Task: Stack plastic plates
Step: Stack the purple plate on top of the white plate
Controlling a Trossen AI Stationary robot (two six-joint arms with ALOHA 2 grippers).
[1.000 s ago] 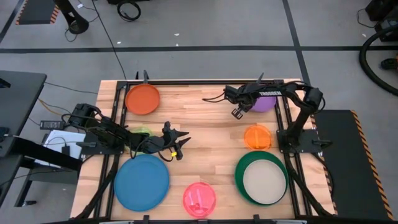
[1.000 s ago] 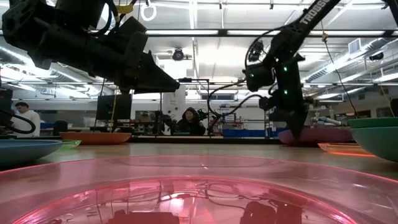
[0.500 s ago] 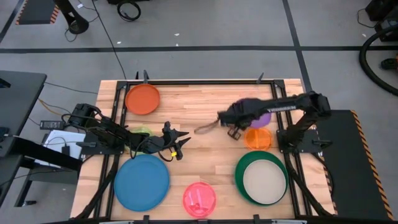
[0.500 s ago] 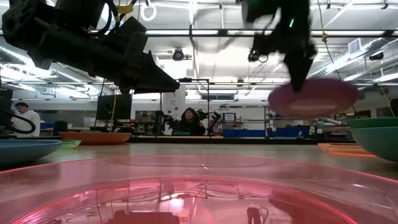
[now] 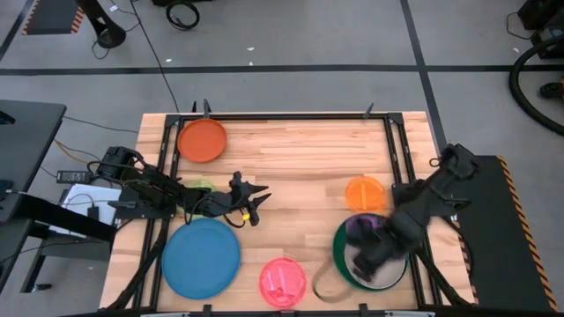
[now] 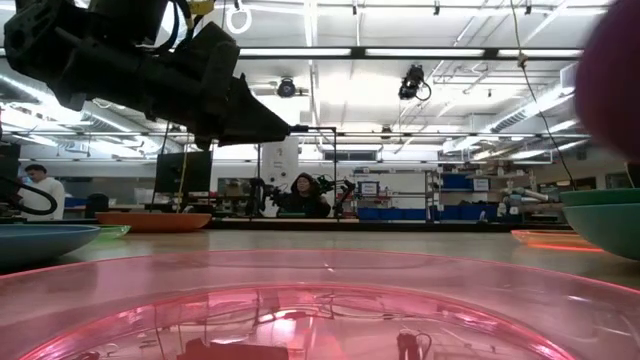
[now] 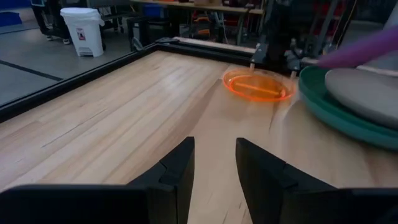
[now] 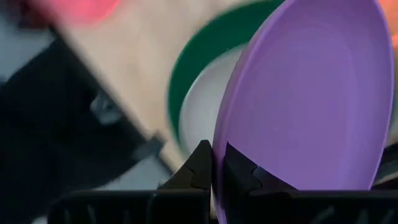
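Observation:
My right gripper is shut on the purple plate and hovers above the cream plate, which lies inside the dark green plate near the table's near right corner. My left gripper is open and touches nothing, in mid-table above the wood. The small orange plate, pink plate, blue plate and red-orange plate lie flat on the table. The lime plate is half hidden under the left arm. No teal plate shows. My right gripper pinches the purple plate's rim between its two fingers, one on each face. The plate is lifted clear and tilted above the cream plate.
The wooden table is ringed by a black frame rail. Bare wood shows across the middle and the far right. A person sits in the room beyond the far edge.
My right gripper has lifted the purple plate off the table's far right part and swung it fast toward the near edge, past the orange plate, until it is over the cream and dark green plates. The left arm has kept still.

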